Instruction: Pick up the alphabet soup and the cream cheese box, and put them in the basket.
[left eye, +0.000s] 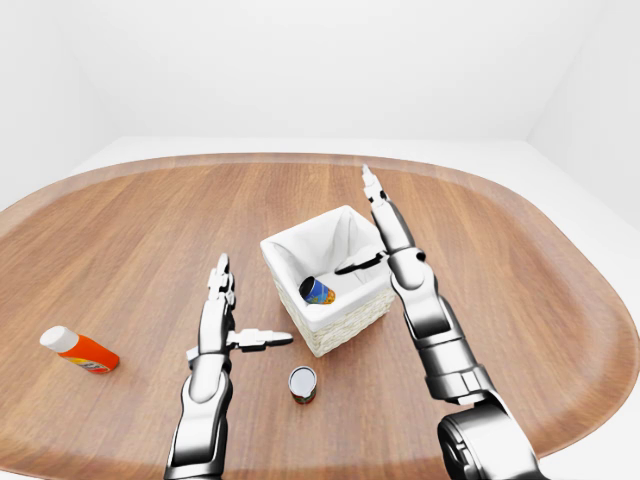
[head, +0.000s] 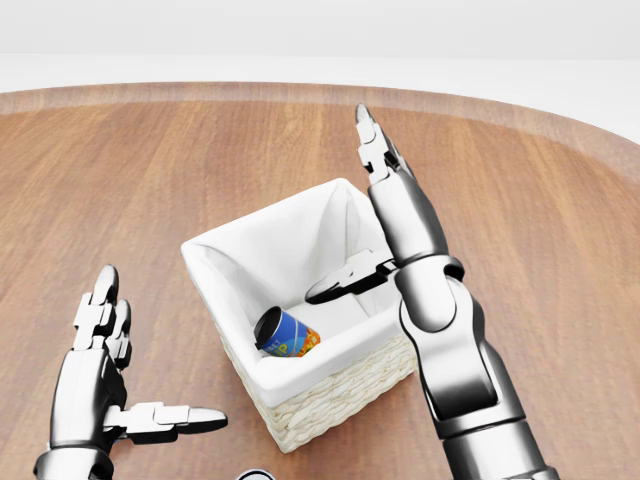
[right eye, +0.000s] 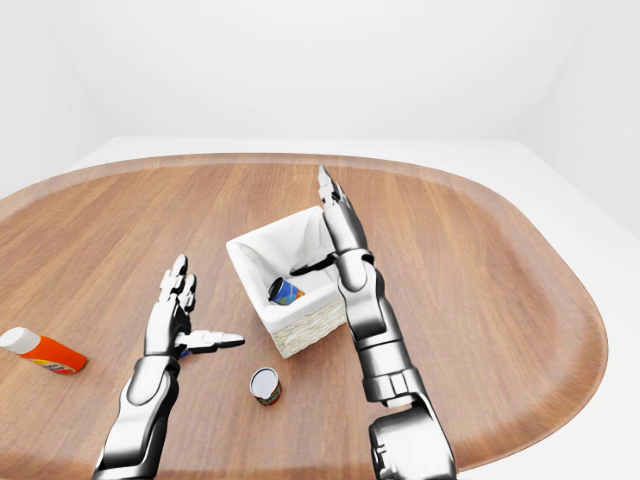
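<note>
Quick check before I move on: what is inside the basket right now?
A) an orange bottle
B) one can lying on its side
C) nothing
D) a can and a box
B: the basket holds a single blue-labelled can tipped on its side on the white liner, with no box visible inside.

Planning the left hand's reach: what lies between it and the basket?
Bare wood only: in the head view the left hand and the basket have open tabletop between them.
</note>
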